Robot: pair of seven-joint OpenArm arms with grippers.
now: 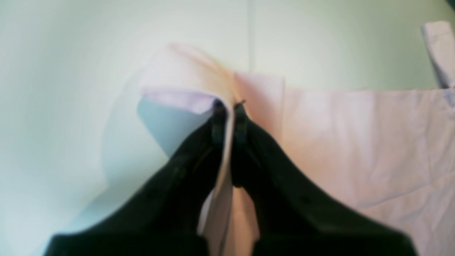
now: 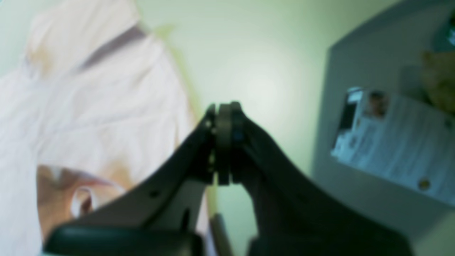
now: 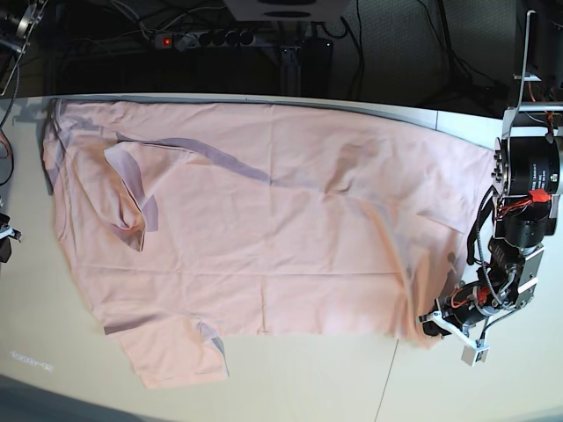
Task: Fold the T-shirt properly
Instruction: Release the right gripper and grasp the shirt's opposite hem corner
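I see the left gripper (image 1: pixel 229 106) pinching the near right corner of the T-shirt (image 3: pixel 264 229) spread across the table (image 3: pixel 308 378), right gripper (image 2: pixel 224 110) pressed together, empty.

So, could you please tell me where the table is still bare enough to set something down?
The T-shirt covers most of the table. Bare strips remain along the near edge, between the hem and the table's front, and at the near left corner beside the sleeve. It is crowded at the near right corner, where the left pincer grips the cloth.
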